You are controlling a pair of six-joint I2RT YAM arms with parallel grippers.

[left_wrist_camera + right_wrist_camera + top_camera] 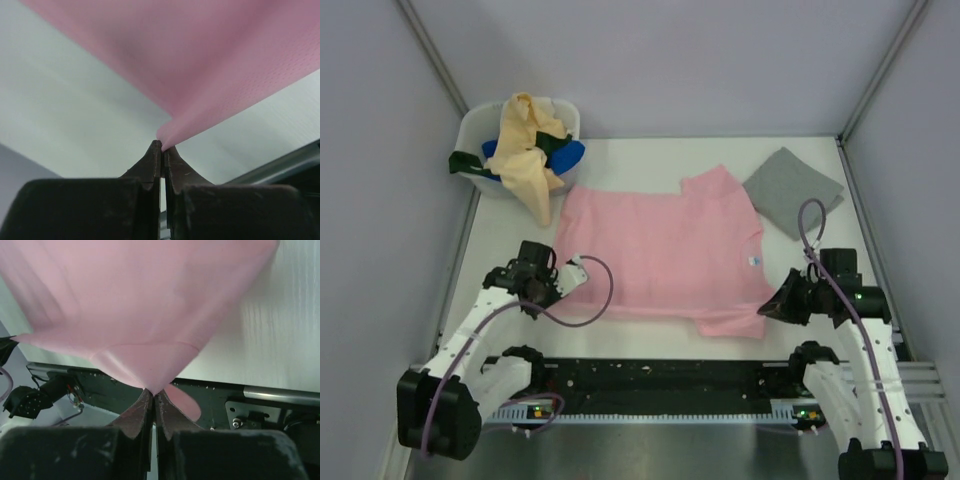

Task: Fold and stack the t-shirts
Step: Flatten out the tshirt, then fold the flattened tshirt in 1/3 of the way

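Where it lies spread across the middle of the worktop, the light pink t-shirt is pinched at both near corners: left fingers closed tight on the near-left hem corner, right fingers closed tight on the near-right corner. Grey t-shirt: folded, just beyond the pink one's far-right side. White tub: beyond its far-left corner, heaped with pale yellow t-shirt, blue t-shirt, dark green t-shirt.
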